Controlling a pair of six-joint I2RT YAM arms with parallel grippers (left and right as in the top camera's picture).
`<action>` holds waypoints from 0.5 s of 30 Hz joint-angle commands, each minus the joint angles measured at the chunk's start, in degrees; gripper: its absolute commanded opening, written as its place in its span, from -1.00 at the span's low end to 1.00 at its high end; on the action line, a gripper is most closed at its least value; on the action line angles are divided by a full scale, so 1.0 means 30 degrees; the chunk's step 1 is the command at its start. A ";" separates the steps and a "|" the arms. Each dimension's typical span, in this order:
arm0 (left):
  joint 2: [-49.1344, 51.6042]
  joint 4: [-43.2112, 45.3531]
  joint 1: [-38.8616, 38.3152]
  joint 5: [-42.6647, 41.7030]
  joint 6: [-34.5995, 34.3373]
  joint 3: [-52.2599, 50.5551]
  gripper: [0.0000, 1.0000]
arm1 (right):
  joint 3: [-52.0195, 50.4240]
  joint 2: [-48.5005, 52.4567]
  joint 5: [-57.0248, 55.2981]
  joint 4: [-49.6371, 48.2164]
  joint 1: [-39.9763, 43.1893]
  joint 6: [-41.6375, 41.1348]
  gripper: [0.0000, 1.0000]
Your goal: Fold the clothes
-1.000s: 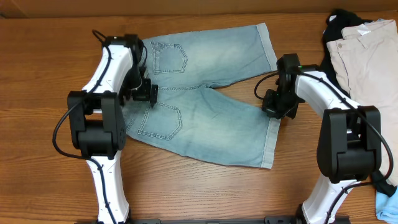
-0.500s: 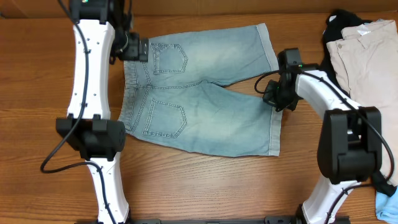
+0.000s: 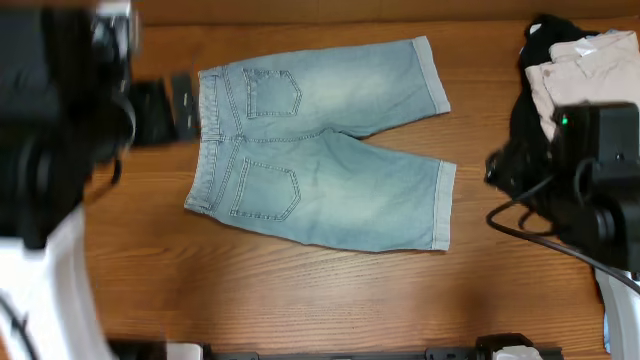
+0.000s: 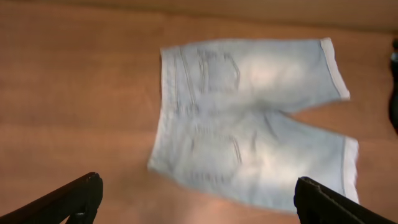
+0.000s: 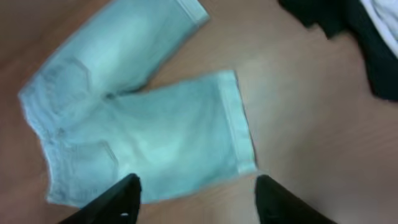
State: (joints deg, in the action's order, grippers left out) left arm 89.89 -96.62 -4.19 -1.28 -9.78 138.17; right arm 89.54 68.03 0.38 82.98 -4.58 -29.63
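Denim shorts (image 3: 320, 150) lie flat and unfolded in the middle of the tabletop (image 3: 300, 300), pockets up, waistband to the left, both legs splayed rightward. A second ago I had both arms down at the fabric, one at the waistband end, one by the cuffs; now both have lifted clear, so I judge the smoothing finished and the first fold not begun. My left end effector (image 4: 199, 202) is spread wide and empty, the right end effector (image 5: 196, 199) likewise. From overhead both arms loom blurred near the lens, the right one covering part of the black garment (image 3: 538, 35) and beige trousers (image 3: 580, 60).
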 commanded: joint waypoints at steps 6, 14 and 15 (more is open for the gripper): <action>-0.4350 0.1894 -0.0291 0.5814 -1.0542 -1.5008 1.00 | -0.1770 0.0444 -0.0131 0.0204 0.0029 -0.2739 1.00; -0.2885 1.1271 -0.0087 0.4073 -1.4367 -2.4990 0.99 | -0.3643 0.1384 -0.0102 -0.0444 0.0029 -0.2477 1.00; -0.2528 1.2233 -0.0007 0.4051 -1.4979 -2.5798 0.97 | -0.3883 0.1545 -0.0095 -0.0619 0.0022 -0.2477 1.00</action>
State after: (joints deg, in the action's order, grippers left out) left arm 79.94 -64.84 -4.86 11.66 -45.23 67.57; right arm 79.94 71.09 0.03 82.48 -4.54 -36.88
